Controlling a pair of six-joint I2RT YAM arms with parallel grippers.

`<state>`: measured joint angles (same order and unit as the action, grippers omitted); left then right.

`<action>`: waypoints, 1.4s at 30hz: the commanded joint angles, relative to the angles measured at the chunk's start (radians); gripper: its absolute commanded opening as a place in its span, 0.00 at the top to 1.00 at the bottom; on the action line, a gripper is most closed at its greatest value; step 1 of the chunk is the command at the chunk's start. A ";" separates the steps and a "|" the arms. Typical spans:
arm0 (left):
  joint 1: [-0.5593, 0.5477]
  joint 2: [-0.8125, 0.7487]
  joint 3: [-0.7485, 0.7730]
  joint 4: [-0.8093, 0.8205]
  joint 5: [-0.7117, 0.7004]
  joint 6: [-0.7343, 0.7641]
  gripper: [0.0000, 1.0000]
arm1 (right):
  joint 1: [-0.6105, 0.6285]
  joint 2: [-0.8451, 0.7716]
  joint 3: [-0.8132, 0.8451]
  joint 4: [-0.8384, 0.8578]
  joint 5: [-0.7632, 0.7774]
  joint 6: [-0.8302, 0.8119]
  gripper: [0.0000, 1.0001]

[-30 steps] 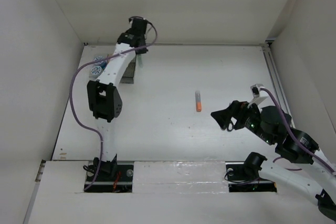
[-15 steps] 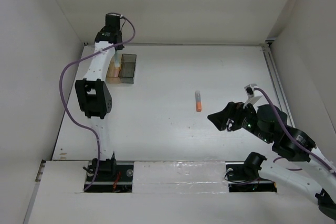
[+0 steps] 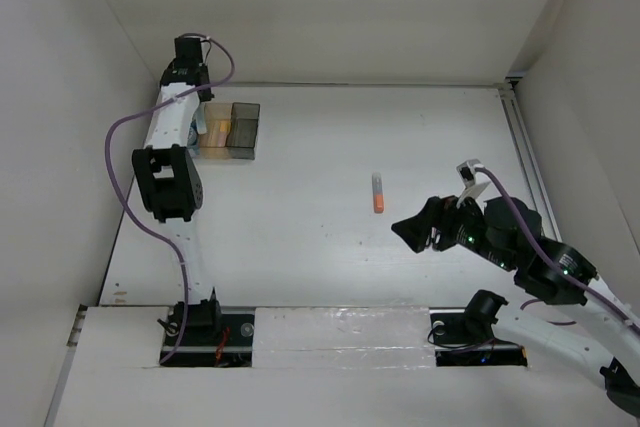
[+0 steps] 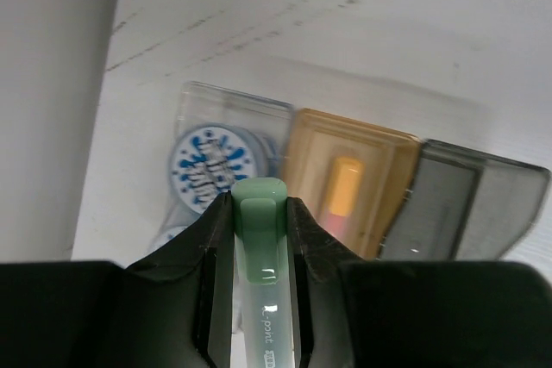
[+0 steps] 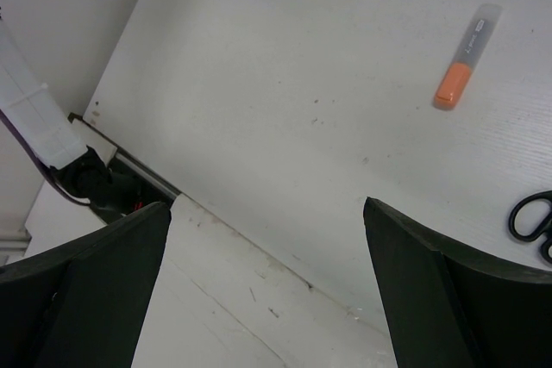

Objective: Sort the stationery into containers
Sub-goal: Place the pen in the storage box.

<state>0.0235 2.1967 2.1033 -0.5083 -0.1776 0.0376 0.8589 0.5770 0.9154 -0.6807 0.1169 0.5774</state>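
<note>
Left wrist: your left tool (image 4: 260, 211) pinches green marker (image 4: 261, 256) above bin row (image 4: 444, 204); amber bin (image 4: 384, 200), frame centre, holds yellow-orange marker (image 4: 345, 191), so likely goal. Right tool (image 5: 266, 208) spread, empty.

Pinched in left pincer (image 4: 260, 213), green-capped marker (image 4: 261, 252), over clear bin (image 4: 233, 96) with blue-and-white rolls (image 4: 210, 165). In amber bin (image 4: 304, 140), yellow-orange marker (image 4: 345, 189); smoky bin (image 4: 509, 200) alongside. Flat on tabletop (image 3: 300, 217), orange marker (image 3: 378, 193); black scissors (image 5: 533, 215) apart.
</note>
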 commanded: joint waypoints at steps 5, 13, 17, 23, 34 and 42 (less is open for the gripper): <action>0.024 0.009 -0.009 0.062 0.069 0.001 1.00 | 0.008 0.015 0.020 0.064 -0.017 -0.031 0.00; 0.024 0.009 -0.089 0.131 0.099 -0.008 1.00 | 0.008 0.046 -0.001 0.096 -0.017 -0.031 0.00; 0.012 0.009 -0.109 0.146 0.087 -0.018 1.00 | 0.008 0.046 -0.001 0.107 -0.037 -0.022 0.00; 0.012 0.035 -0.088 0.134 0.087 -0.038 0.83 | 0.008 0.046 -0.001 0.096 -0.026 -0.022 0.00; -0.010 -0.024 -0.088 0.128 0.055 -0.087 0.42 | 0.008 0.046 -0.010 0.096 -0.037 -0.022 0.00; -0.183 -0.264 -0.087 0.109 0.018 -0.165 0.00 | 0.008 0.073 0.052 0.060 0.071 -0.050 0.00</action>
<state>-0.0532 2.1525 1.9957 -0.4202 -0.1360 -0.0814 0.8589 0.6449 0.9081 -0.6392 0.1146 0.5537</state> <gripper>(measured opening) 0.990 0.999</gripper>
